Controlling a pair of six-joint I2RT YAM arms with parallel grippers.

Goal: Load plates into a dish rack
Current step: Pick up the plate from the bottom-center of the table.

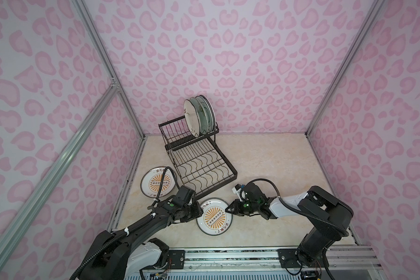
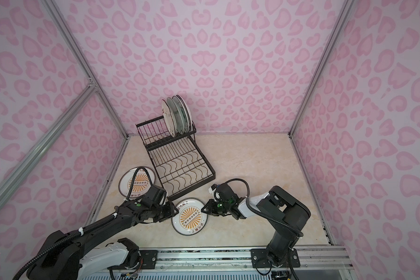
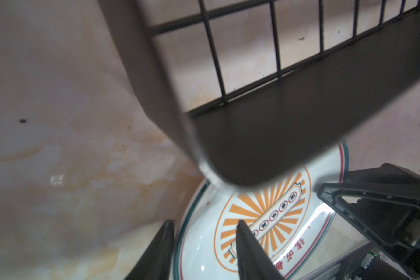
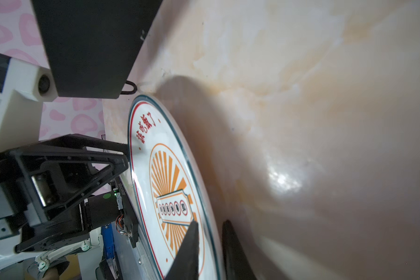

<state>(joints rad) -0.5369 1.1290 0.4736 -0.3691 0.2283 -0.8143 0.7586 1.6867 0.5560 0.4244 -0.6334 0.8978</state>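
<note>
Pink heart-print walls (image 1: 228,48) close in a marble-look table (image 1: 277,169). At far left 1 sunburst plate (image 1: 158,181) lies flat, face up, untouched. Next to it the dish rack (image 1: 204,167) has a row of racked plates (image 1: 199,116) standing on edge in its raised tier, while its lower tray is bare. Just in front of the rack, the left gripper (image 3: 205,225) is part-closed across the rim of the centre sunburst plate (image 1: 214,216), 1 finger on the face and 1 behind. This plate seems tipped off the table, face mostly upward. Being round it has no long axis, though its printed banner runs roughly from one gripper to the other. The right gripper (image 4: 210,223) straddles the opposite rim, jaws narrow; whether they pinch yet I cannot tell. This looks like a 2-handed pickup or handover. Next, the plate needs turning onto its edge, in line with a free slot.
</note>
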